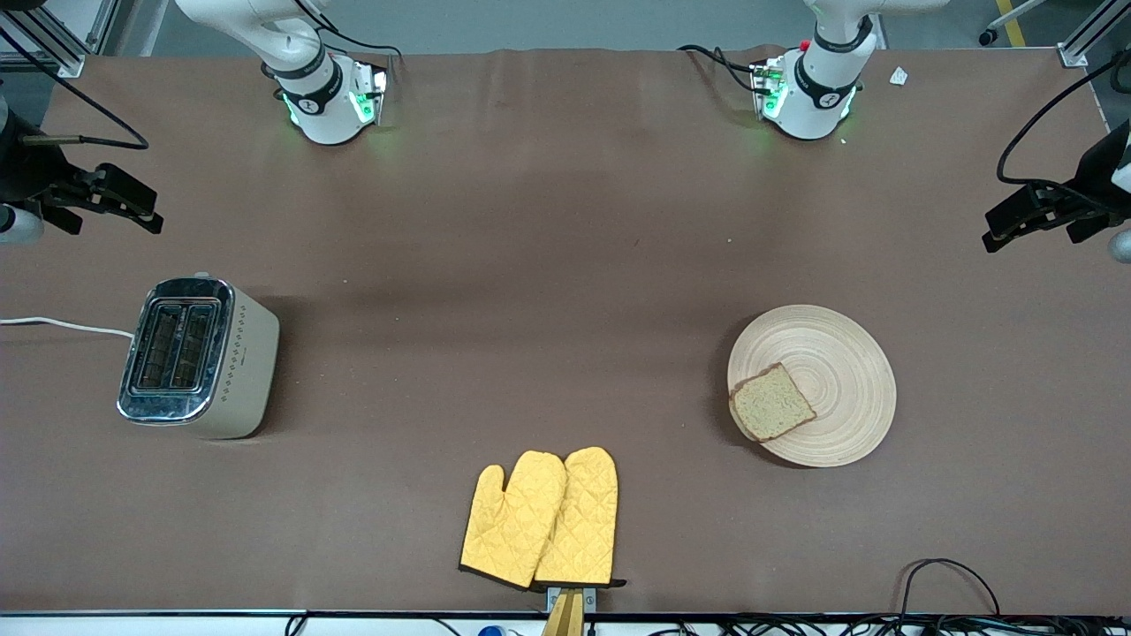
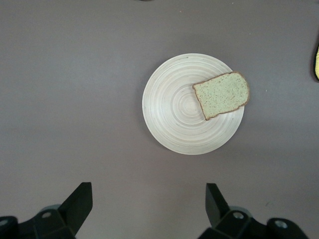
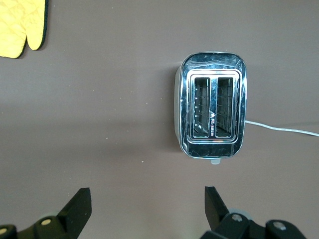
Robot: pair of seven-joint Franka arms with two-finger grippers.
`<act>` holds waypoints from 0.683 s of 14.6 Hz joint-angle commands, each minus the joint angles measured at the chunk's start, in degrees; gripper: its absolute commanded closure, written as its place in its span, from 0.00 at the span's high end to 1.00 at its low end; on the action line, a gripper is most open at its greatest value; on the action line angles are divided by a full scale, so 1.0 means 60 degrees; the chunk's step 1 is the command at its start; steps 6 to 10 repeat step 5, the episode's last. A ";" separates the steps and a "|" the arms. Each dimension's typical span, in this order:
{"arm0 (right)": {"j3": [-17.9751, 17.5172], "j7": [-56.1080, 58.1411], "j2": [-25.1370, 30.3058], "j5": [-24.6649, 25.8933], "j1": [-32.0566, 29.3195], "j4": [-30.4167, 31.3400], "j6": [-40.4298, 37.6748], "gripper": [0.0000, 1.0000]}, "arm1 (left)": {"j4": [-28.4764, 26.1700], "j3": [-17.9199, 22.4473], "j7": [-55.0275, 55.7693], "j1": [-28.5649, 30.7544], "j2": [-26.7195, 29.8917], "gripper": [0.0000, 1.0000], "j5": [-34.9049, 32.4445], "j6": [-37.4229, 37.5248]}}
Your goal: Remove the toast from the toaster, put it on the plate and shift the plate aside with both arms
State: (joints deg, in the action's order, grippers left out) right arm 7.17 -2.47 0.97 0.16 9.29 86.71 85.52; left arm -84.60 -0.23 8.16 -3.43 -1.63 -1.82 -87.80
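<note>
1. Right gripper [image 1: 106, 201]: raised over bare table at the right arm's end, above the toaster's end of the table. Fingers [image 3: 79, 206] spread wide apart, nothing betw. them. Arm is moving.
2. Toaster [image 1: 199, 358]: chrome top, cream body, two slots, both seen empty in right wrist view [image 3: 213, 117]. White cord [image 1: 62, 325] runs off toward table edge.
3. Oven mitts [image 1: 543, 518]: two yellow quilted mitts, side by side and overlapping, near the table edge closest to front camera, approx. mid-table.
4. Toast [image 1: 771, 403]: lies flat on the plate [image 1: 839, 353], off-centre, at the rim part toward the mitts; one corner overhangs the rim slightly. Same in left wrist view: toast [image 2: 222, 94] on plate [image 2: 172, 107].
5. Plate: flat on table toward the left arm's end, well apart from toaster.
6. Left gripper [image 1: 1038, 212]: raised over bare table at the left arm's end, not over plate. Fingers [image 2: 79, 204] wide apart, empty.
</note>
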 commanded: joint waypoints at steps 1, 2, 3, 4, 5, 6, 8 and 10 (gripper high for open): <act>0.0035 0.0090 0.0073 -0.0055 -0.0476 -0.0242 -0.0279 1.00 | -0.0681 0.0023 -0.0072 -0.0101 0.0594 1.00 0.0244 -0.0162; 0.0035 0.0221 0.0073 -0.0056 -0.0551 -0.0169 -0.0337 1.00 | -0.0623 0.0023 -0.0072 -0.0130 0.0565 1.00 0.0274 -0.0147; 0.0035 0.0324 0.0073 0.0002 -0.0523 -0.0169 -0.0512 1.00 | -0.0579 0.0023 -0.0101 -0.0145 0.0507 1.00 0.0274 -0.0147; 0.0021 0.0296 0.0073 0.0017 -0.0537 -0.0154 -0.0499 1.00 | -0.0520 0.0023 -0.0145 -0.0145 0.0492 1.00 0.0274 -0.0147; 0.0020 0.0295 0.0073 -0.0012 -0.0537 -0.0169 -0.0455 1.00 | -0.0505 0.0023 -0.0333 -0.0145 0.0492 1.00 0.0274 -0.0147; 0.0020 0.0295 0.0073 -0.0012 -0.0537 -0.0169 -0.0455 1.00 | -0.0505 0.0023 -0.0333 -0.0145 0.0492 1.00 0.0274 -0.0147; 0.0020 0.0295 0.0073 -0.0012 -0.0537 -0.0169 -0.0455 1.00 | -0.0505 0.0023 -0.0333 -0.0145 0.0492 1.00 0.0274 -0.0147; 0.0020 0.0295 0.0073 -0.0012 -0.0537 -0.0169 -0.0455 1.00 | -0.0505 0.0023 -0.0333 -0.0145 0.0492 1.00 0.0274 -0.0147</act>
